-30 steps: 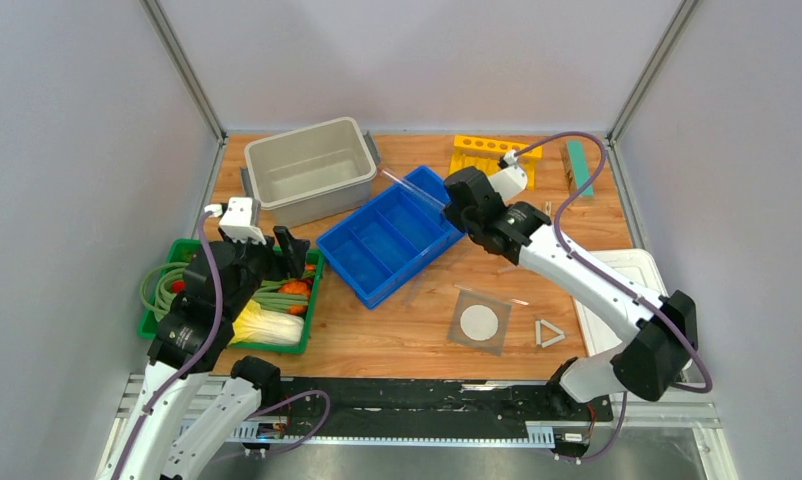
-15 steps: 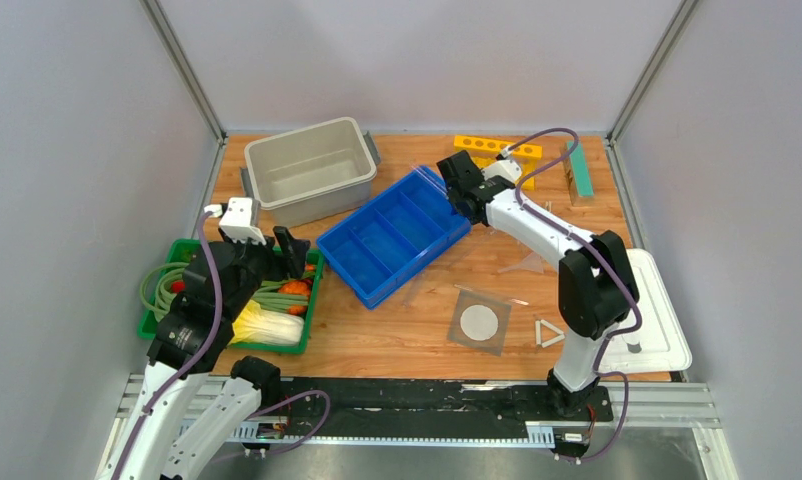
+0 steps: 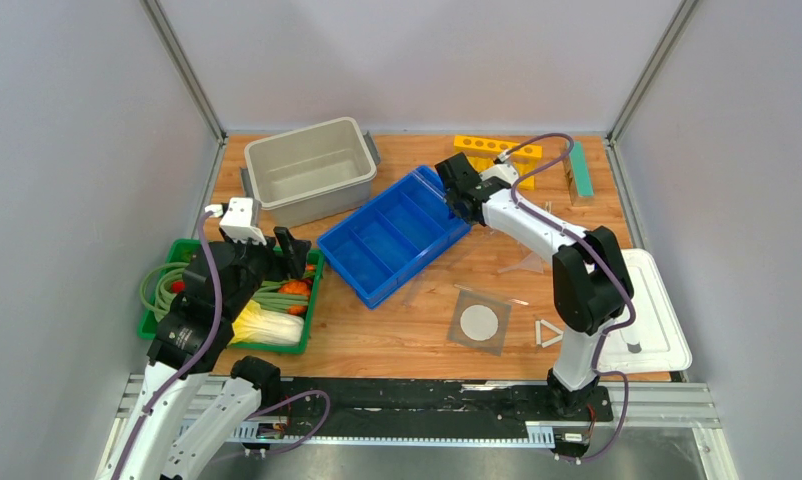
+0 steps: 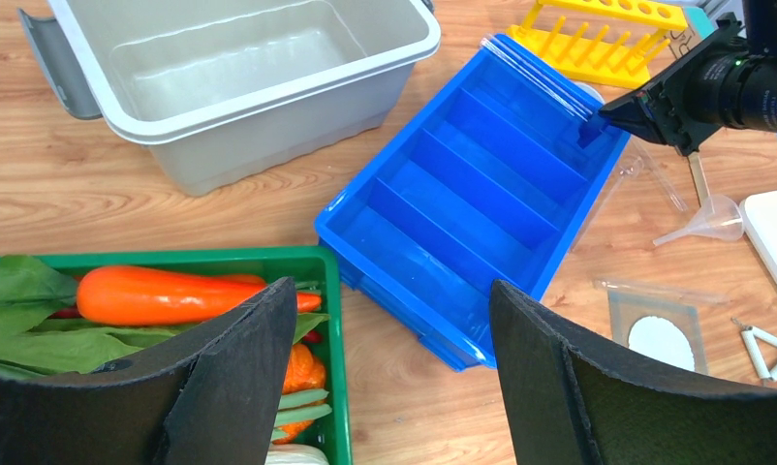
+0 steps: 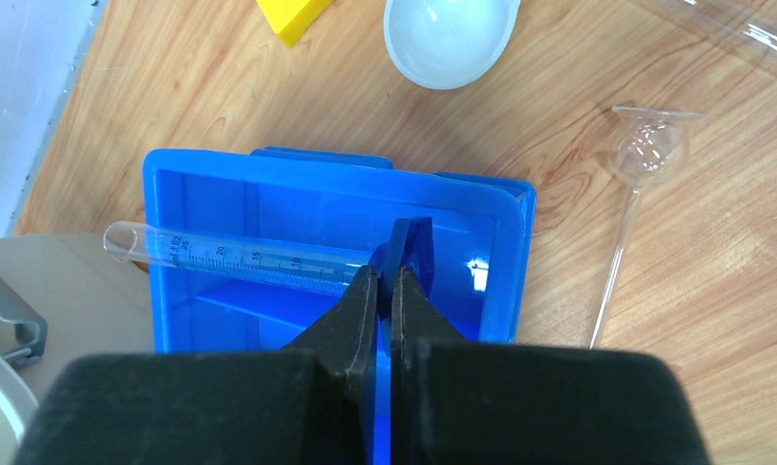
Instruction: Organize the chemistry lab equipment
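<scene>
My right gripper [image 5: 390, 271] is shut on the blue foot of the blue-tipped tool [image 5: 239, 260], a clear graduated tube. The tube lies level over the far end compartment of the blue tray [image 3: 392, 240]; in the top view that gripper [image 3: 457, 190] is at the tray's far corner. My left gripper [image 4: 392, 291] stands open with nothing in it, above the right rim of the green basket [image 4: 328, 320]. On the table lie the grey mesh with white disc [image 3: 480, 321], the white triangle [image 3: 549, 333], a clear funnel [image 4: 714, 215], a thin clear rod [image 4: 646, 288] and the clear round dish [image 5: 450, 34].
A grey bin [image 3: 310, 170] stands at the back left, a yellow rack [image 3: 495, 152] and a green block [image 3: 579, 170] at the back. The white lid [image 3: 657, 320] lies at the right edge. A long-stemmed glass bulb [image 5: 646, 150] lies right of the tray. The basket holds vegetables.
My right arm has come down, lowering the tube over the tray's far end; it has hardly moved in the last half second. The left arm is still.
</scene>
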